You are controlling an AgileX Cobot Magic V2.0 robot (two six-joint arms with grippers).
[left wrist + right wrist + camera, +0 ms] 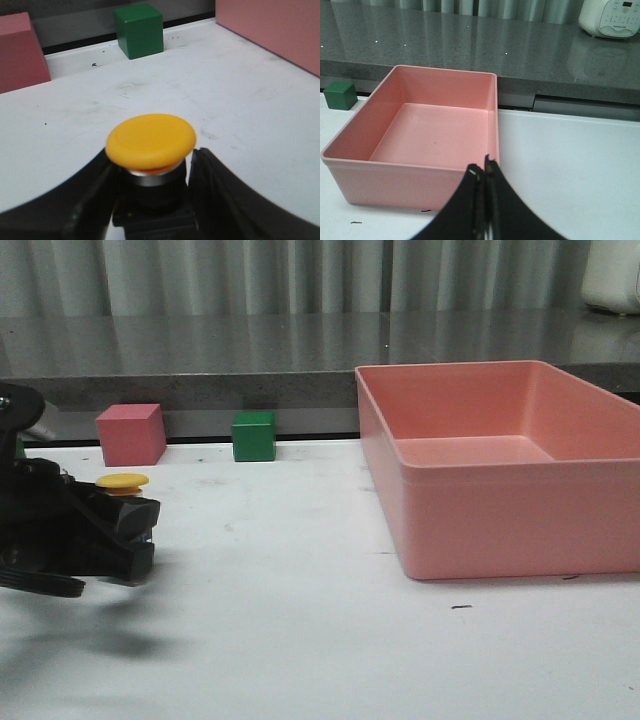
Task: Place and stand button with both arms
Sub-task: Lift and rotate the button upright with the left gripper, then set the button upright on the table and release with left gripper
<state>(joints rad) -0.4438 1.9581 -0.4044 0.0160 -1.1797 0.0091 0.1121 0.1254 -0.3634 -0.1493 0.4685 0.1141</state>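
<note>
The left gripper [135,530] sits at nine o'clock on the white bench [300,620], its jaws opening around the base of the button [151,145], yellow cap up. A pink cube [130,434] and green cube [254,435] stand at eleven o'clock. The right gripper [482,172], jaws pressed together, hangs beside the pink bin [430,135].
</note>
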